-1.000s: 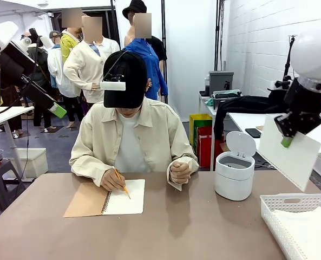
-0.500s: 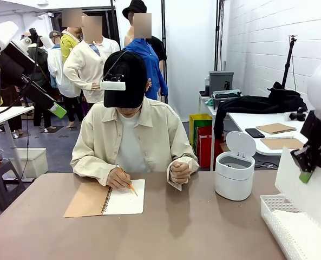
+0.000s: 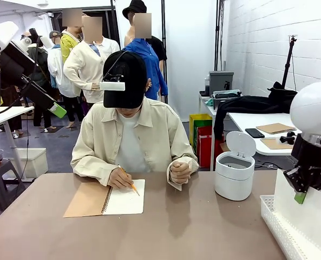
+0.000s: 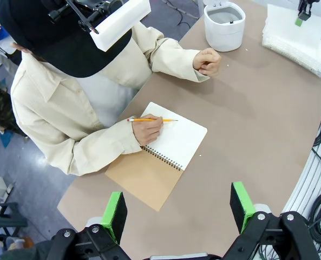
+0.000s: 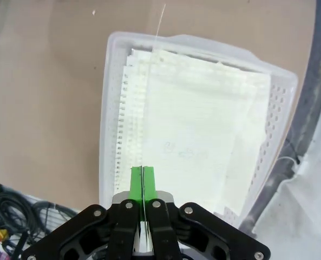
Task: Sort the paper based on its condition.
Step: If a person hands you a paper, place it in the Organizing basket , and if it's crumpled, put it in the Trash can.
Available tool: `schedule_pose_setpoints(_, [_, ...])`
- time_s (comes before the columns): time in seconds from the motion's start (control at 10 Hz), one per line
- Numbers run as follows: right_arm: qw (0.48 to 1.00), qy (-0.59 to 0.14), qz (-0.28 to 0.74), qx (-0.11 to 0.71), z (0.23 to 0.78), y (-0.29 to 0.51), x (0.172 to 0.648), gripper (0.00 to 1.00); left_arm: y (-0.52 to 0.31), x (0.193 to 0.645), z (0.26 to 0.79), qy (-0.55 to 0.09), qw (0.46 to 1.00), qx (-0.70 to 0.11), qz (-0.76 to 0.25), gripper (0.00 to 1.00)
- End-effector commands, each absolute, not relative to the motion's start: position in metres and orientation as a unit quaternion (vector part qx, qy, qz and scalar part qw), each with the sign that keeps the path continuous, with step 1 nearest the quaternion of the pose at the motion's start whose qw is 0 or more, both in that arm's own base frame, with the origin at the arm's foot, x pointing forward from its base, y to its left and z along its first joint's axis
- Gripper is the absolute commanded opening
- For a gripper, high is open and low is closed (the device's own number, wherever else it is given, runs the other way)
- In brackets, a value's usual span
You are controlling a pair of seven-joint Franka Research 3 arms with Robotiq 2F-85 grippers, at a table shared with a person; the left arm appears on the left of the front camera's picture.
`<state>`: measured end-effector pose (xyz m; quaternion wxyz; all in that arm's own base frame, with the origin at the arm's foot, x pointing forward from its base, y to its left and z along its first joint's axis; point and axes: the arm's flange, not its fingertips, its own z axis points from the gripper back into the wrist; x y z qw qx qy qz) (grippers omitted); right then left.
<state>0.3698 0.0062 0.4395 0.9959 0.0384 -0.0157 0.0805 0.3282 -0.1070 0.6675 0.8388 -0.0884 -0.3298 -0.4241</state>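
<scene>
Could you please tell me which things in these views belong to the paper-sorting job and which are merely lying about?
Part of the job:
- sheet of paper pinched in the right gripper
- stack of sheets already in the basket
- white lidded bin

Lying about:
- notebook and pencil, in use by the person
- left gripper, open, raised above the table

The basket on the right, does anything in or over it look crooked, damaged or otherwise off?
Nothing looks damaged. The sheets in the basket lie in a loose stack with edges not squared up, torn spiral-hole fringes showing along one side. The right claw is shut on a sheet hanging edge-down over the basket.
</scene>
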Motion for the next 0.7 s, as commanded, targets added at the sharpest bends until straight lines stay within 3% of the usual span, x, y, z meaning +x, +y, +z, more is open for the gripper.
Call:
schedule_pose_setpoints(0.0, [0.996,-0.021,0.070,0.047,0.420,0.013,0.373,0.00,-0.107,0.329,0.668,-0.332,0.839,-0.089,-0.422,1.00])
schedule_pose_setpoints(0.6, [0.995,-0.027,0.033,0.089,0.412,0.012,0.361,0.00,-0.107,0.329,0.668,-0.332,0.839,-0.089,-0.422,1.00])
